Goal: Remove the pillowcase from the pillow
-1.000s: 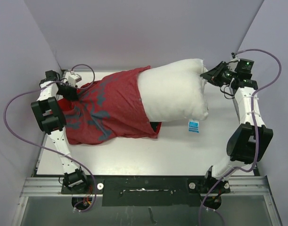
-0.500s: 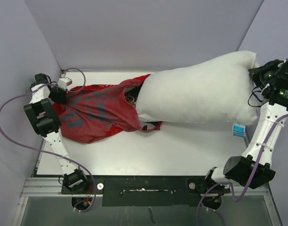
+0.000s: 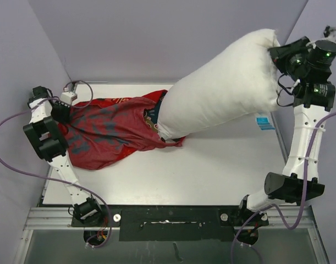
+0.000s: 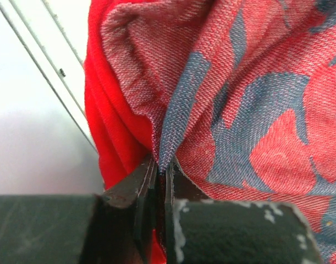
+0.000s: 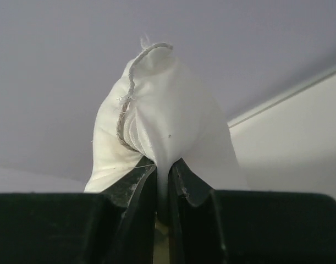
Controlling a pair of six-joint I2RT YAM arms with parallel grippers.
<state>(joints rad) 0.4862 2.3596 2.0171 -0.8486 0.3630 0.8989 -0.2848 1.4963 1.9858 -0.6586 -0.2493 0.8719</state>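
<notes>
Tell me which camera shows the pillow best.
Top external: the whole pillow shows, one end lifted, the other meeting the pillowcase. Right wrist shows only the corner in the right pincer; left wrist shows none of it.

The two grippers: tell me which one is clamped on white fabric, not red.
The right gripper: it pinches a corner of the white pillow, held up high. The left gripper is shut on the red pillowcase.
</notes>
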